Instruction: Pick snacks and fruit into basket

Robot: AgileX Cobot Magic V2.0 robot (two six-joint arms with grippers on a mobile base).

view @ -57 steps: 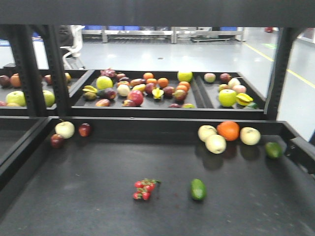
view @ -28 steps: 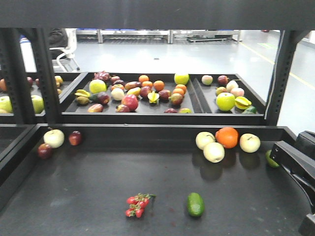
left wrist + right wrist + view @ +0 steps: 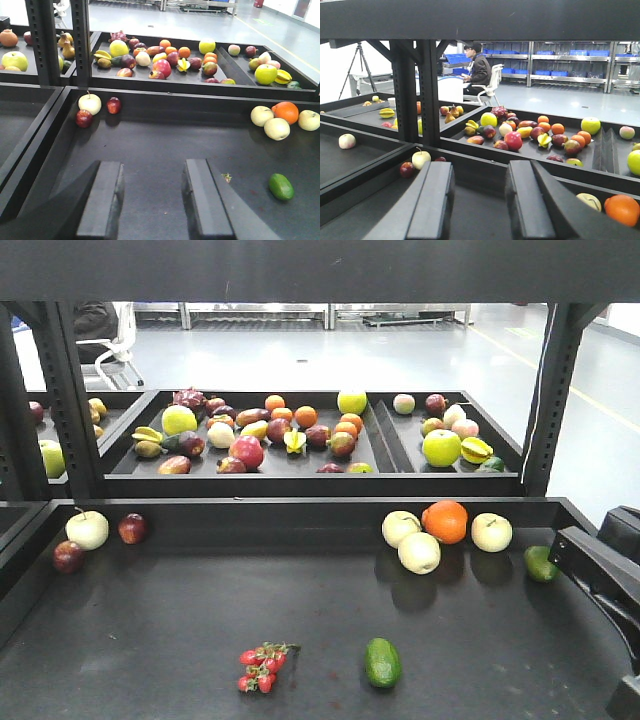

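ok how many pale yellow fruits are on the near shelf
4. One pale fruit sits back left beside two red apples; three cluster back right around the orange: one left of it, one in front, one right. The right arm may hide more.

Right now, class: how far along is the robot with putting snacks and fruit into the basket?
Done: nothing shows as done; no basket or snack pouch appears in any view. In hand: nothing, the left gripper and right gripper are open and empty. Left: the dark green oval fruit lies untouched on the black shelf; all picks pending.
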